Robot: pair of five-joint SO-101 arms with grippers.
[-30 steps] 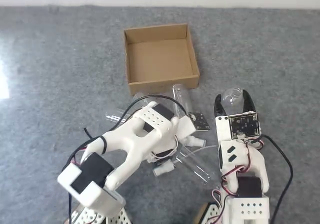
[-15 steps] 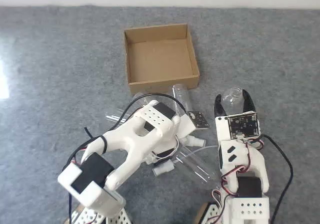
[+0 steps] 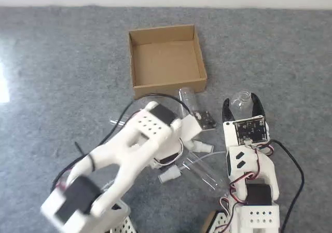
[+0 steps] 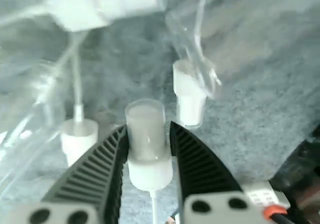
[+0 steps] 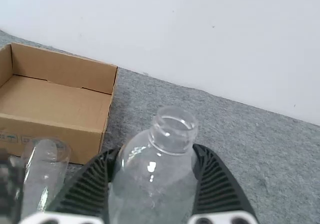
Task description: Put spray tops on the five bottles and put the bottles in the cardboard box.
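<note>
My right gripper (image 3: 241,107) is shut on a clear bottle (image 5: 156,169), held upright with its open neck bare, to the right of the cardboard box (image 3: 166,59). My left gripper (image 4: 147,139) is shut on a white spray top (image 4: 146,144), lifted just above the pile of other spray tops (image 3: 171,174) and clear bottles (image 3: 189,103) on the carpet. In the high view the left arm (image 3: 140,145) covers most of that pile. The box stands open with nothing inside.
Grey carpet (image 3: 62,77) covers the whole surface, and a white wall runs along the far edge. More loose white tops (image 4: 189,94) and dip tubes lie under the left gripper. A clear bottle (image 5: 42,176) lies next to the box's front wall.
The left arm has risen a little with the spray top in its gripper. The right arm with its bottle has stayed put.
</note>
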